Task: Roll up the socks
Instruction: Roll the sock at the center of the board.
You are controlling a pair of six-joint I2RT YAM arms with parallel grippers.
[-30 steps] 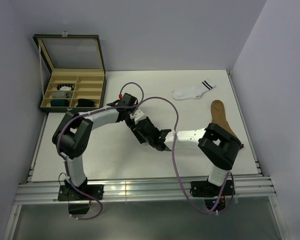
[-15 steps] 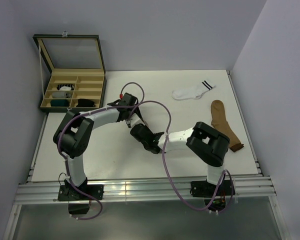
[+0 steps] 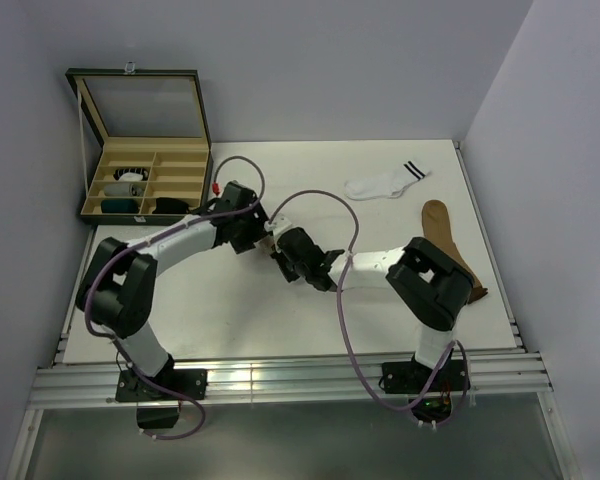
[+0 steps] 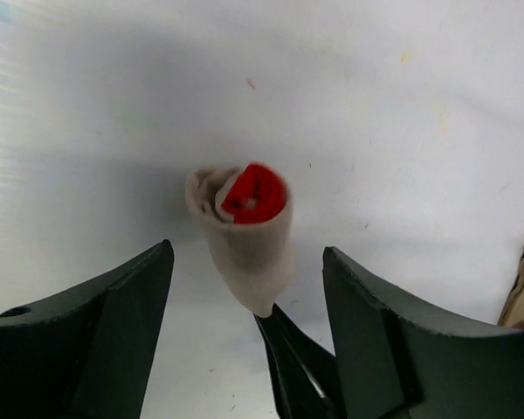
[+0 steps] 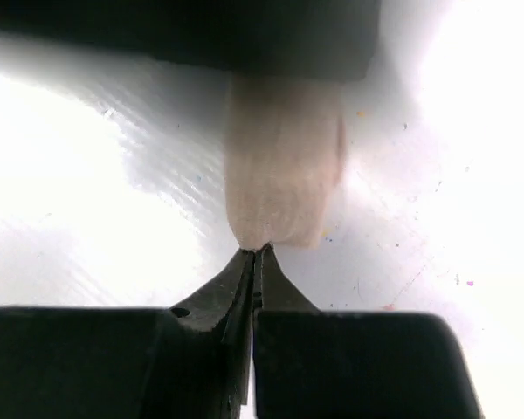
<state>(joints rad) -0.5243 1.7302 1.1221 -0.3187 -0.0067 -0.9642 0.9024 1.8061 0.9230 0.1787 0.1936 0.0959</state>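
Overhead, both arms are meeting mid-table; one white, black-striped sock (image 3: 385, 183) is lying at 1 o'clock, one brown sock (image 3: 450, 245) at 3, one dark compartmented case (image 3: 145, 214) at 10.

Left wrist: the left gripper (image 4: 246, 253) is gaping wide around one rolled beige sock with red core (image 4: 244, 229), not touching it.

Right wrist: the right gripper (image 5: 258, 253) is pinching the roll's end; rolling looks done, and boxing it is seemingly next.

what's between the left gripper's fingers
The rolled beige sock, clear of both, its near end pinched by the right gripper; the left wrist view shows it.
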